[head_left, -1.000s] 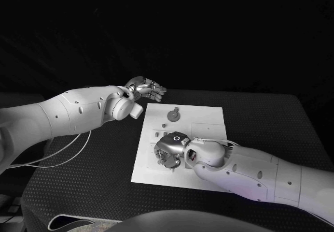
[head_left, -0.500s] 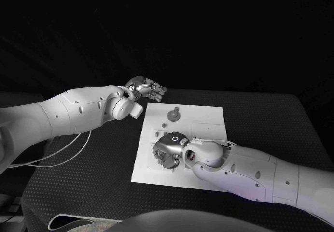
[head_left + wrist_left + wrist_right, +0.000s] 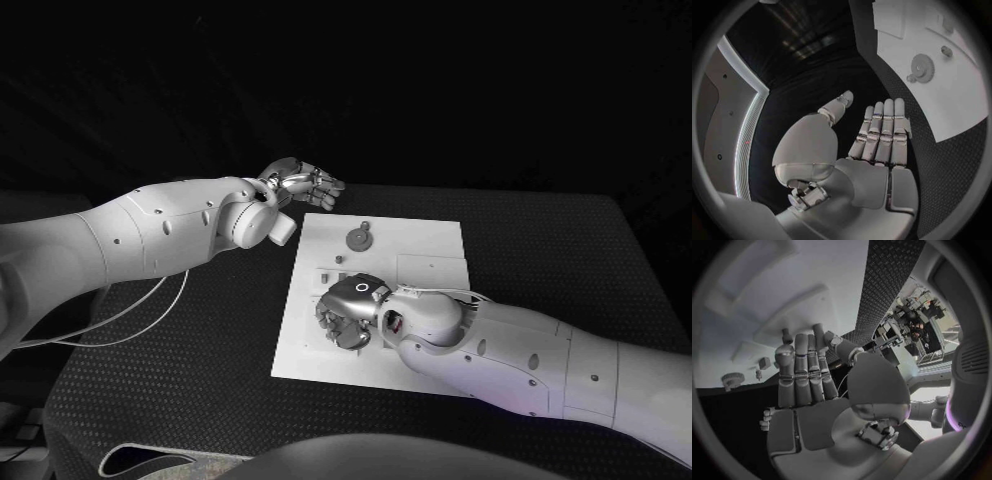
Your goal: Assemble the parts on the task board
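Task board (image 3: 433, 260): white plate mid-table, under my right hand.
My right hand (image 3: 351, 310): low over the board's near half, fingers curled, holding nothing.
My left hand (image 3: 300, 184): beyond the board's far corner, fingers apart, empty.
Gear part (image 3: 359, 238): lies flat at the far end.
Progress: assembly looks barely begun.

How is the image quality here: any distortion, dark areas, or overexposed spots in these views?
Head view: the surroundings beyond the black table are black, while the white task board reads bright and flat. Left wrist view: fisheye bends the task board's straight edges, and the left hand is evenly lit. Right wrist view: the task board is washed out pale, with a bright patch of room behind the right hand.
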### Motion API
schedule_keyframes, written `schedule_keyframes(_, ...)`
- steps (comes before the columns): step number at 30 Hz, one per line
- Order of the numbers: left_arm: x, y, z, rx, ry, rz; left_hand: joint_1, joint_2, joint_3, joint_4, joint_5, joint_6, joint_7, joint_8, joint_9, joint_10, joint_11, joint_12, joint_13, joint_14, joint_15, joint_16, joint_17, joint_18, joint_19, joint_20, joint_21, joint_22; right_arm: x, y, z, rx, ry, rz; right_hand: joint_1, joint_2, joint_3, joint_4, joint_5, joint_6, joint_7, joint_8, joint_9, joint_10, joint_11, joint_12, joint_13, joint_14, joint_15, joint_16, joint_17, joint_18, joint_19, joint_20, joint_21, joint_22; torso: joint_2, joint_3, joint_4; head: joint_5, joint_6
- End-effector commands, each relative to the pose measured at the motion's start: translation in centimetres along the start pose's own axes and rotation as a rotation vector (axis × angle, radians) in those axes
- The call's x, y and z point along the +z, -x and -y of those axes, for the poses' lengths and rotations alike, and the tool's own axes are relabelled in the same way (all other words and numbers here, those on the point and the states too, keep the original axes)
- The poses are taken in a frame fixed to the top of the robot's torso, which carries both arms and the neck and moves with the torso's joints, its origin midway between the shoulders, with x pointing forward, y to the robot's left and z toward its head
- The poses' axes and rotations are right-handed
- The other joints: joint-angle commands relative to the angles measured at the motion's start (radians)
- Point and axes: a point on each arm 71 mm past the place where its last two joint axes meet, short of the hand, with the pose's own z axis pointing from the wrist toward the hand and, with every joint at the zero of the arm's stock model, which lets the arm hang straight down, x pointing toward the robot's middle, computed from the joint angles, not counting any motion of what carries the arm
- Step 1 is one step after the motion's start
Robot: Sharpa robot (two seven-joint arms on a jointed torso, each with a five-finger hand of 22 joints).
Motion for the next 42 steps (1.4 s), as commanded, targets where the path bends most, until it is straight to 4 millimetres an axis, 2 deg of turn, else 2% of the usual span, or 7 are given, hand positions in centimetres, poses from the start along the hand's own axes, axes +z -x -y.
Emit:
schedule_keyframes(1, 0.1, -0.2, 0.2, -0.008, -0.010, -0.014, -0.006, -0.006, -0.002, 0.006, 0.001, -0.003, -0.002, 0.007, -0.001, -0.007, -0.002, 0.005, -0.001, 0.005, 0.000, -0.007, 0.002, 0.019, -0.006, 0.001, 0.002, 0.002, 0.0, -0.6, -0.5, 0.029, 0.023, -0.028, -0.015, -0.029, -0.011, 0.002, 0.002, -0.022, 0.006, -0.014, -0.007, -0.023, 0.010, -0.016, -0.009, -0.012, 0.004, -0.009, 0.002, 0.134, -0.010, -0.003, 0.000, 0.013, 0.000, 0.0010, -0.0004, 0.000, -0.001)
schedule_keyframes(4, 0.1, -0.2, 0.2, -0.008, -0.010, -0.014, -0.006, -0.006, -0.002, 0.006, 0.001, -0.003, -0.002, 0.007, -0.001, -0.007, -0.002, 0.005, -0.001, 0.005, 0.000, -0.007, 0.002, 0.019, -0.006, 0.001, 0.002, 0.002, 0.1, -0.6, -0.5, 0.035, 0.026, -0.025, -0.032, -0.048, -0.028, 0.002, 0.002, -0.042, 0.015, -0.026, -0.012, -0.041, 0.018, -0.027, -0.011, -0.019, 0.010, -0.012, 0.005, 0.134, -0.015, 0.000, -0.004, 0.011, 0.000, 0.0011, -0.0007, 0.000, -0.001)
schedule_keyframes(7, 0.1, -0.2, 0.2, -0.008, -0.010, -0.014, -0.006, -0.006, -0.002, 0.006, 0.001, -0.003, -0.002, 0.007, -0.001, -0.007, -0.002, 0.005, -0.001, 0.005, 0.000, -0.007, 0.002, 0.019, -0.006, 0.001, 0.002, 0.002, 0.0, -0.6, -0.5, 0.040, 0.026, -0.019, -0.041, -0.057, -0.047, 0.001, 0.002, -0.050, 0.019, -0.032, -0.014, -0.048, 0.021, -0.032, -0.011, -0.023, 0.012, -0.012, 0.008, 0.134, -0.018, 0.002, -0.005, 0.011, 0.000, 0.0007, -0.0006, 0.000, -0.001)
schedule_keyframes(15, 0.1, -0.1, 0.2, -0.008, -0.010, -0.013, -0.006, -0.006, -0.002, 0.006, 0.001, -0.004, -0.002, 0.007, -0.001, -0.008, -0.002, 0.006, -0.002, 0.005, 0.000, -0.008, 0.003, 0.019, -0.006, 0.001, 0.001, 0.002, 0.0, -0.5, -0.4, 0.041, 0.023, -0.017, -0.045, -0.067, -0.068, 0.002, 0.002, -0.059, 0.023, -0.038, -0.017, -0.058, 0.025, -0.039, -0.010, -0.028, 0.015, -0.012, 0.014, 0.134, -0.023, 0.005, -0.008, 0.010, 0.000, 0.0006, -0.0001, 0.000, -0.002)
schedule_keyframes(42, 0.1, -0.1, 0.2, -0.008, -0.009, -0.013, -0.006, -0.006, -0.002, 0.007, 0.001, -0.004, -0.002, 0.007, -0.002, -0.008, -0.001, 0.006, -0.003, 0.005, 0.000, -0.009, 0.004, 0.019, -0.006, 0.001, 0.001, 0.002, -0.3, -0.3, 0.5, 0.036, -0.015, 0.031, -0.052, -0.060, -0.079, 0.005, 0.002, -0.061, 0.025, -0.041, -0.018, -0.062, 0.027, -0.042, -0.007, -0.031, 0.017, -0.011, 0.021, 0.134, -0.025, 0.008, -0.009, 0.009, 0.000, 0.0009, -0.0009, -0.004, -0.002)
